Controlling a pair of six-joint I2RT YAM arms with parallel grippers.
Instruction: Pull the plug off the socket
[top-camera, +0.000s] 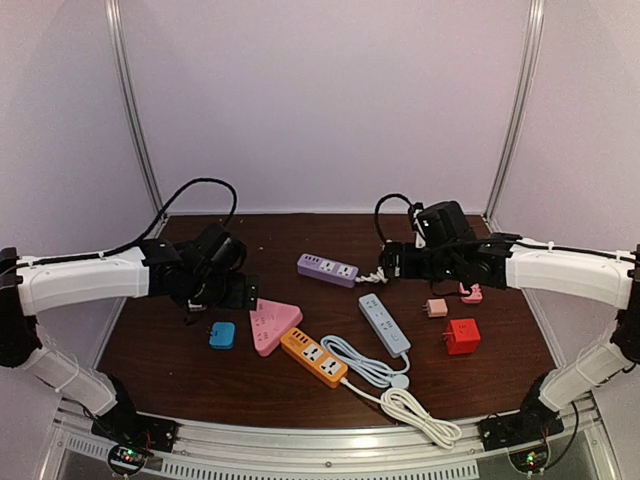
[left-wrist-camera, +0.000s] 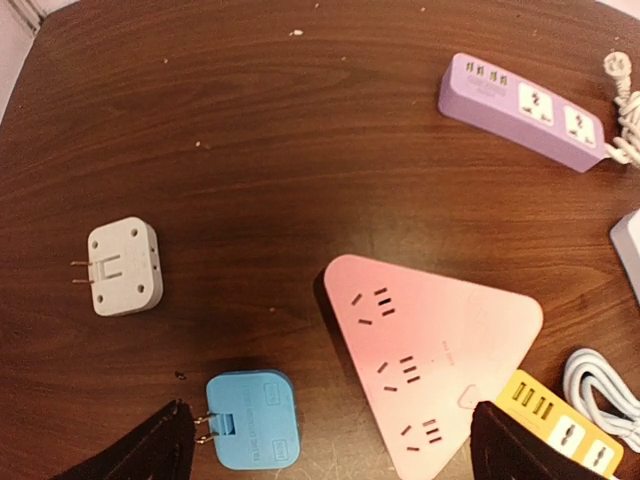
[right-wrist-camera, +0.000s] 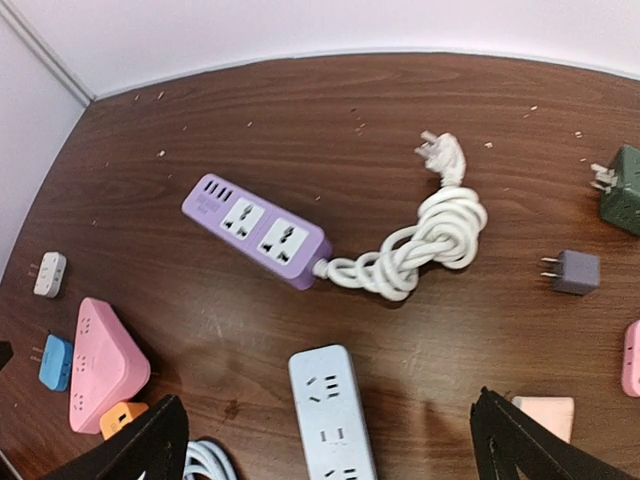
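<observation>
Left wrist view has the left gripper (left-wrist-camera: 330, 445) hanging over the dark brown wooden counter (left-wrist-camera: 250, 150), its two black fingers (left-wrist-camera: 140, 455) spread wide and gripping nothing. Under that gap lie the task's things. The small blue square plug adapter (left-wrist-camera: 250, 420) is flat on the counter with its metal prongs bare and pointing left. Just to its right is the pink triangular socket block (left-wrist-camera: 430, 350), with a strip of bare wood between the two, so the plug sits out of the socket. Farther left rests a small white plug adapter (left-wrist-camera: 122, 267), prongs also to the left, well apart from the blue one. At the lower right an orange power strip (left-wrist-camera: 560, 435) lies just beside the pink block's corner, with loops of pale cable (left-wrist-camera: 600, 385) next to it. A purple power strip (left-wrist-camera: 520, 108) lies at the far upper right. Right wrist view shows the right gripper (right-wrist-camera: 328, 430) likewise wide apart and empty, above a pale blue power strip (right-wrist-camera: 332, 420). Beyond it the purple power strip trails a knotted white cord (right-wrist-camera: 420, 245) ending in a loose white plug (right-wrist-camera: 440, 152). A small grey cube plug (right-wrist-camera: 575, 272) and a dark green adapter (right-wrist-camera: 622, 190) lie to the right, apart from each other. Top external view adds a red cube adapter (top-camera: 462, 335) on the counter near the right arm.
</observation>
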